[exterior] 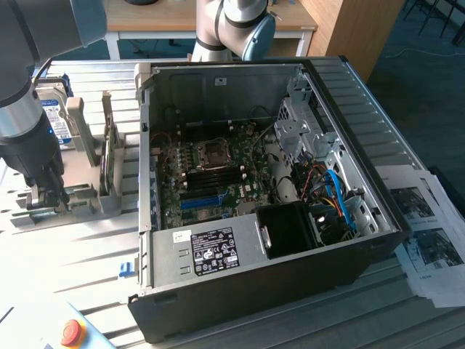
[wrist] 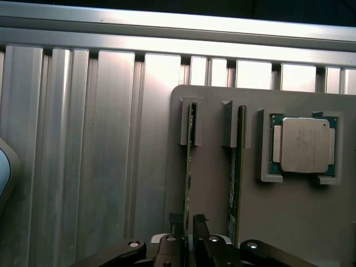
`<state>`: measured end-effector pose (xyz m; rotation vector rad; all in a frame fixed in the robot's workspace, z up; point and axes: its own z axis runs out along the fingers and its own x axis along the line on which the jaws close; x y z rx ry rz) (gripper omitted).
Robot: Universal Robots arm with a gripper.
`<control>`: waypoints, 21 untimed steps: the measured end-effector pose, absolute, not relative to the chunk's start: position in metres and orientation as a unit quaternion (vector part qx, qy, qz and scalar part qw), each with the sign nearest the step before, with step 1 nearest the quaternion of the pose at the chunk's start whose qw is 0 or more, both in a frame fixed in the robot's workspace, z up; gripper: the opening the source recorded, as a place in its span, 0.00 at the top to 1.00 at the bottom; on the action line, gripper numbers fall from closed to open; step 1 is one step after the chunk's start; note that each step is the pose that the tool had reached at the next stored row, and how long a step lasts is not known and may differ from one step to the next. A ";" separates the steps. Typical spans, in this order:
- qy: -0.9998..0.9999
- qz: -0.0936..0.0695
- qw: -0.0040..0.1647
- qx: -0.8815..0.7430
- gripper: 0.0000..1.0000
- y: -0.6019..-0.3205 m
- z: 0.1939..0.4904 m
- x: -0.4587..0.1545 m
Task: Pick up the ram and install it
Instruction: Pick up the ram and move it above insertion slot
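The ram [wrist: 189, 161] stands on its edge in a slot of the grey holder [wrist: 211, 183]. A second green stick [wrist: 236, 167] stands in the slot beside it. My gripper [wrist: 188, 221] is over the near end of the first stick, with one dark finger close on each side and a narrow gap still showing. In the exterior view my gripper [exterior: 49, 198] points down at the grey holder [exterior: 87, 200] on the exterior view's left, beside the open computer case [exterior: 349, 94]. The green motherboard [exterior: 211, 174] lies inside the case.
A silver processor chip [wrist: 303, 144] sits in a pocket of the holder. A hard drive [exterior: 54, 116] stands behind the holder. A red stop button [exterior: 70, 332] is at the near edge, and printed sheets [exterior: 429, 240] lie on the exterior view's right. The table is ribbed metal.
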<state>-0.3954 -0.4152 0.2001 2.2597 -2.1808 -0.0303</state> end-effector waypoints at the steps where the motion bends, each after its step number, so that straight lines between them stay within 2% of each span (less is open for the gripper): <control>1: -0.694 -0.010 0.001 0.720 0.79 -0.415 0.200 -0.395; 21: -0.694 -0.010 0.001 0.720 0.79 -0.415 0.199 -0.395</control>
